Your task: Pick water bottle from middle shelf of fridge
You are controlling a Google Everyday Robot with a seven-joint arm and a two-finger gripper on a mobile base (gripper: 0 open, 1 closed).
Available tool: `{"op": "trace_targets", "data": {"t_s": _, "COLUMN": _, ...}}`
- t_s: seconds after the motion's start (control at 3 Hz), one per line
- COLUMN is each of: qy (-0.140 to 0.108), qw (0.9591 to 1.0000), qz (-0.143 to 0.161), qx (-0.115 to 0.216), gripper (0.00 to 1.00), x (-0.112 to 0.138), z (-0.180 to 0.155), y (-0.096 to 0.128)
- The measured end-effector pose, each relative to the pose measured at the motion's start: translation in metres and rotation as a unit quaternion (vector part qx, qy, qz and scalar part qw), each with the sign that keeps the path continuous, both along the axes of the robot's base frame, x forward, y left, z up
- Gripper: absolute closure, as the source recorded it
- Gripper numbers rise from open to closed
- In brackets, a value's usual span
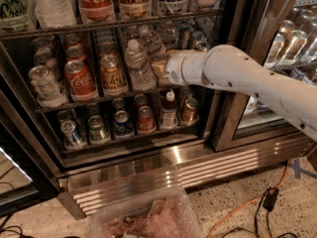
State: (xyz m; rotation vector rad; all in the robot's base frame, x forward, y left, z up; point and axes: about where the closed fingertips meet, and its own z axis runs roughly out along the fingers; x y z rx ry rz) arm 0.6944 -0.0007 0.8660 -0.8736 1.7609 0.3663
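The fridge stands open, with dark wire racks and a steel base grille. On the middle shelf a clear ribbed water bottle with a white cap stands at the front of its lane, with more like it behind. My white arm reaches in from the right. My gripper is at the bottle's right side at mid-height, mostly hidden behind the wrist and close against the bottle.
A Coca-Cola can and a gold can stand left of the bottle. Cans and a small bottle fill the lower rack. The door frame is beside my arm. A plastic bin and an orange cable lie on the floor.
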Motion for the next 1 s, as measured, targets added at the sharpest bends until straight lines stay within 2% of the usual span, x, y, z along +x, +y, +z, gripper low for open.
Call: {"op": "trace_targets", "data": {"t_s": 1.0, "qy": -0.018, "qw": 0.9998, "qz": -0.003, "qx": -0.001, "gripper": 1.0, "x": -0.015, "z": 0.003, "y": 0.004}}
